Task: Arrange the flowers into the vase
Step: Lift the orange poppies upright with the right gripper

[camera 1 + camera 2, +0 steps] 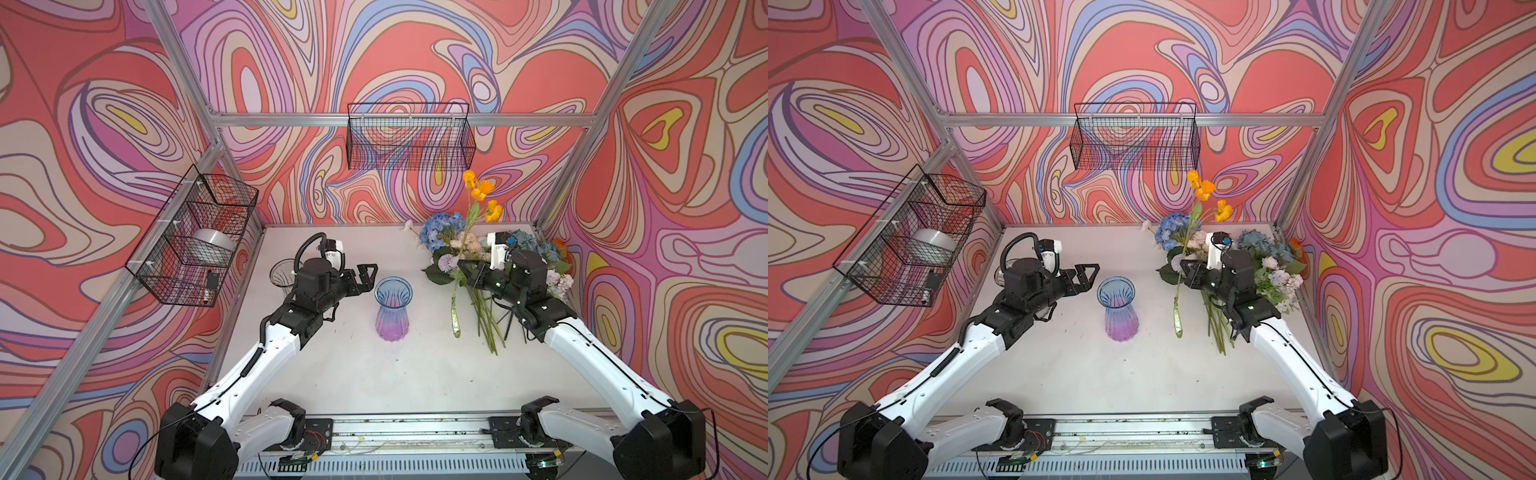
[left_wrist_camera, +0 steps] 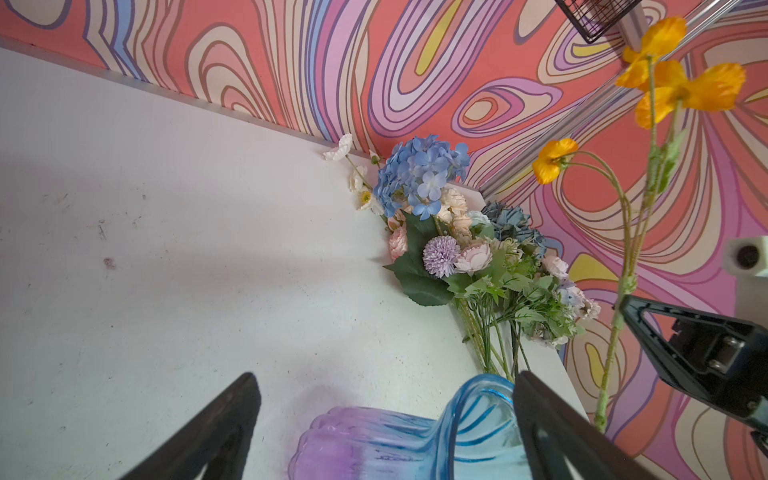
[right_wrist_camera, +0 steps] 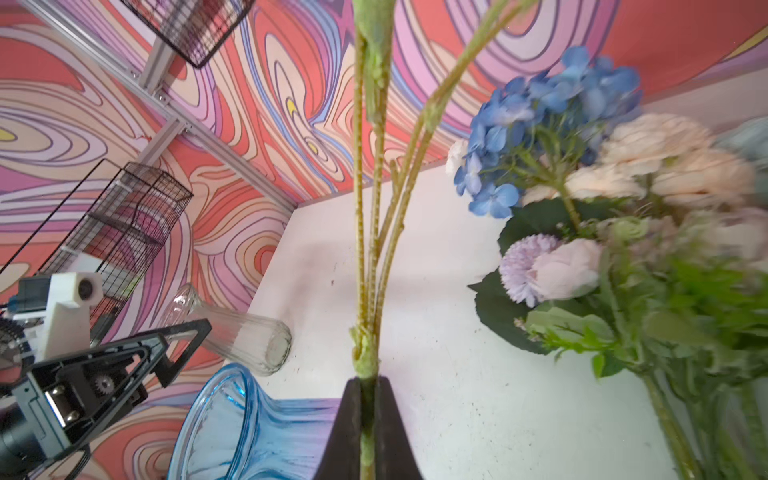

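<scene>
The right gripper (image 1: 463, 267) has its fingers clamped on the orange poppy (image 1: 483, 190), and the left gripper (image 1: 365, 279) holds its fingers apart beside the vase (image 1: 392, 307), so the dangling stem may tip the unheld vase.

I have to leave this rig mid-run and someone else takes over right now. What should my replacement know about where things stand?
The left gripper is open and empty, beside the rim of the blue-to-purple vase, on its left in both top views.
The right gripper is shut on the stem of the orange poppy spray, held roughly upright to the vase's right.
The other flowers lie piled at the table's far right corner, blue hydrangea among them; a clear glass vase stands behind the left arm.
Done: one spray gripped. Left: nothing is in the vase yet; insert this spray, then the rest.
</scene>
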### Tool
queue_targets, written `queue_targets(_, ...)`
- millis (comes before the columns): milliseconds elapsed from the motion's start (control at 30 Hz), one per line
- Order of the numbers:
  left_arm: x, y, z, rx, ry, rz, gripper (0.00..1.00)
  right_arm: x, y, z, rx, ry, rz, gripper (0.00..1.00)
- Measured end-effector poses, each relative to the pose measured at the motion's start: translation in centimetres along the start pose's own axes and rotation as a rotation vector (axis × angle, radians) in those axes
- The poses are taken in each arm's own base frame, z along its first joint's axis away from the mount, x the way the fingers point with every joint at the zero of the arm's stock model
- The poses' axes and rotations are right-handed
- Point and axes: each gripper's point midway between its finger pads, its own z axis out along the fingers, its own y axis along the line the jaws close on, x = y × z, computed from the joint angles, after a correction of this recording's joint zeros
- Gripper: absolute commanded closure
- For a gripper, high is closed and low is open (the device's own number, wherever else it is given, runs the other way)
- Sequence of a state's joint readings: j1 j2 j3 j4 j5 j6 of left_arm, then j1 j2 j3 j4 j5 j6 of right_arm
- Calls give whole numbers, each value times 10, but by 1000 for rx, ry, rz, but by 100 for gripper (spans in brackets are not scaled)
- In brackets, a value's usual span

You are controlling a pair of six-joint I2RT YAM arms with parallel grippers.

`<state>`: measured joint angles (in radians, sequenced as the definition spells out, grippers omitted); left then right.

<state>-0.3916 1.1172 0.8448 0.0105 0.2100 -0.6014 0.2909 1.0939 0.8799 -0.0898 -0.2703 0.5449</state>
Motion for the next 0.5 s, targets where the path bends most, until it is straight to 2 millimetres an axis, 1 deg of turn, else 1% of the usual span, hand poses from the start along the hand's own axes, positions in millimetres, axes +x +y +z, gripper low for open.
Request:
queue_targets(167,1,0,0,3,2,-5,2,-15,-11,-21,110,-68,-8,100)
queue_targets(267,1,0,0,2,2,-6,2,-28,-9,-28,140,-96,-33,100)
queue_targets(367,1,1,0,3,-1,-6,2,-45,4,-35,120,-131,-73,100)
queue_targets(500,3,7,1,6,0,-32,2,-67,32,-42,30,-182,-128,100)
